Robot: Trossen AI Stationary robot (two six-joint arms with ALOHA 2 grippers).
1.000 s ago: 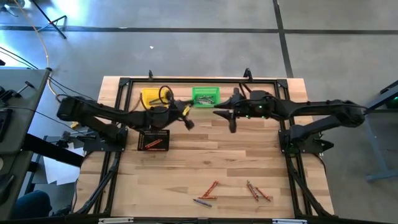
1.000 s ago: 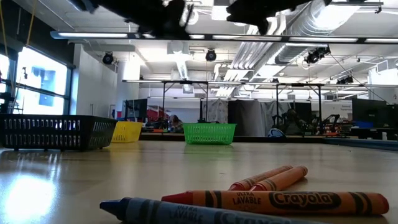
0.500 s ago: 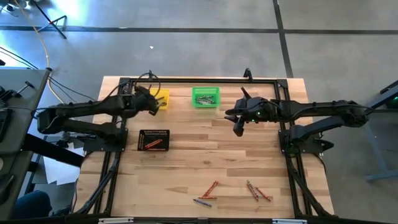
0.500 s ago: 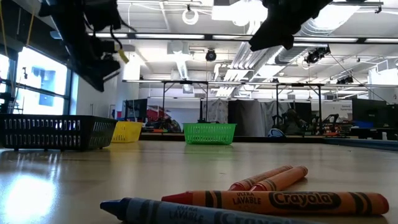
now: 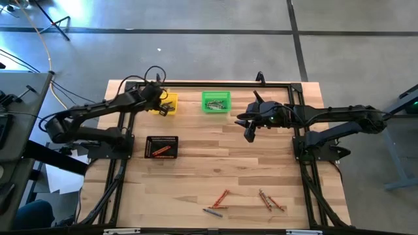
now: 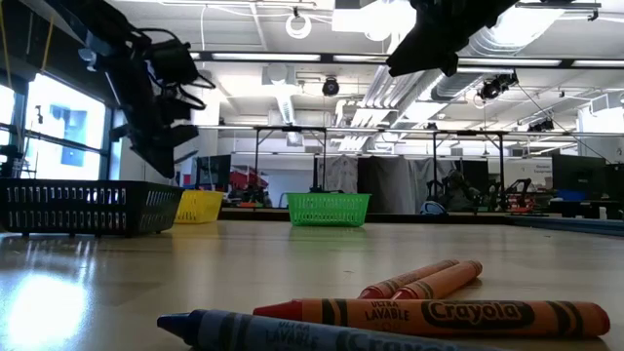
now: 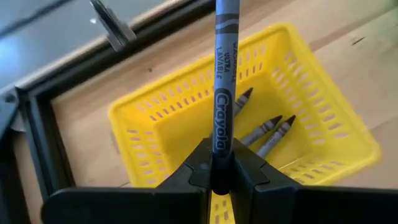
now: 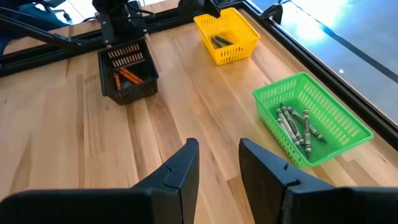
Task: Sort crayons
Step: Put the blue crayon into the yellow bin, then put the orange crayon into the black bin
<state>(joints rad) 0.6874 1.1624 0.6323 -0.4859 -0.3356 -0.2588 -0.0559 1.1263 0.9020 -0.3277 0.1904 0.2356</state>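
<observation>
My left gripper (image 7: 217, 169) is above the yellow bin (image 7: 155, 121) at the table's far left, shut on a grey crayon (image 7: 222, 74). Three dark crayons (image 7: 267, 129) lie in that bin. In the high view the left gripper (image 5: 163, 106) covers part of the yellow bin (image 5: 171, 99). My right gripper (image 8: 217, 158) hovers open with nothing between its fingers, right of the green bin (image 8: 311, 124), which holds several grey crayons. Loose crayons (image 5: 219, 199) lie near the front edge; the low view shows these crayons (image 6: 429, 317) close up. My left gripper pinches one end of the grey crayon (image 7: 219, 155) between its two fingers. The crayon sticks out crosswise to the fingers. The fingers slant down toward the yellow bin. The crayon is lifted clear, above the bin's inside.
A black bin (image 5: 161, 147) holding orange-red crayons stands nearer the front than the yellow bin. The green bin (image 5: 215, 102) sits at the far middle. More loose crayons (image 5: 271, 200) lie at the front right. A dark frame rail (image 5: 196, 85) runs along the far edge.
My left gripper has swung from the table's middle, near the black bin, toward the far left edge to above the yellow bin. It has tipped downward and sunk, carrying the grey crayon. My right gripper has tipped down a little, staying open.
</observation>
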